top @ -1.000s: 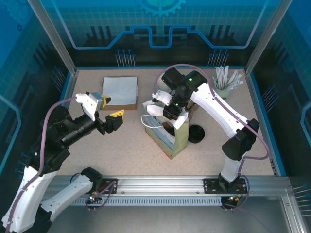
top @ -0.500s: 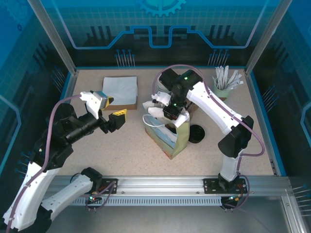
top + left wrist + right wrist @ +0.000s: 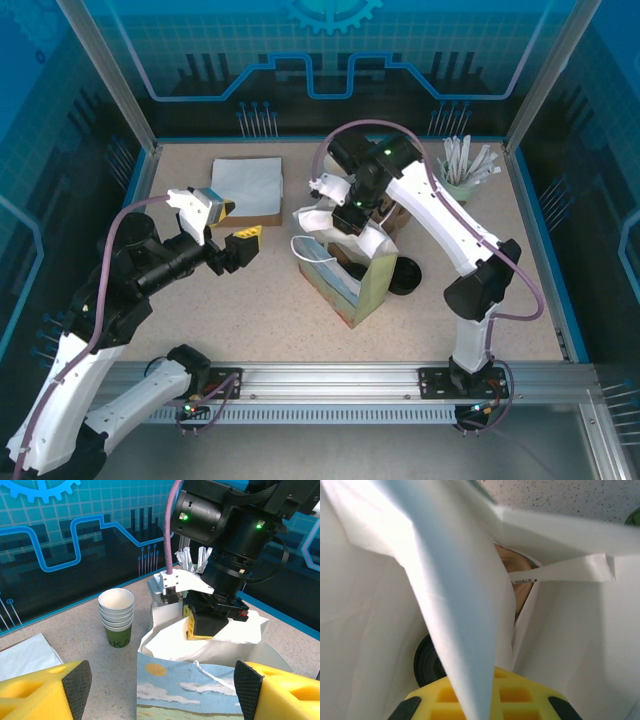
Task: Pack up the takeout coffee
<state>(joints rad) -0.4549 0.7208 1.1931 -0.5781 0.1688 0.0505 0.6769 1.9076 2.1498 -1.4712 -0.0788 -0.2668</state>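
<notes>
We are looking at the right gripper (image 3: 200, 626) hanging at the mouth of the paper carrier bag printed with blue sky, clouds and green ground (image 3: 182, 695). Its yellow fingers (image 3: 520, 697) are pressing together with no gap showing. In the right wrist view a white fold of the bag's inside is crossing in front of them, and we are unable to tell whether it is being pinched. A second ago this gripper was sitting lower in the bag and nearer the arm bases. It has been rising and drawing toward the far side, and the white rim beside it is now standing taller.

The takeout coffee (image 3: 426, 662) is sitting low inside the bag, below and left of those fingers. We are seeing only an arc of its round black plastic lid between white folds.

The left gripper (image 3: 235, 250) is hovering well to the left of the bag, facing it, with its jaws spread wide and holding nothing. It has edged slightly since a second ago, its spread unchanged.

A round black disc (image 3: 405, 275) is resting on the speckled table (image 3: 200, 310) just right of the bag, unmoved. A stack of white paper cups with green bands (image 3: 116, 617) is standing behind and left of the right gripper.
</notes>
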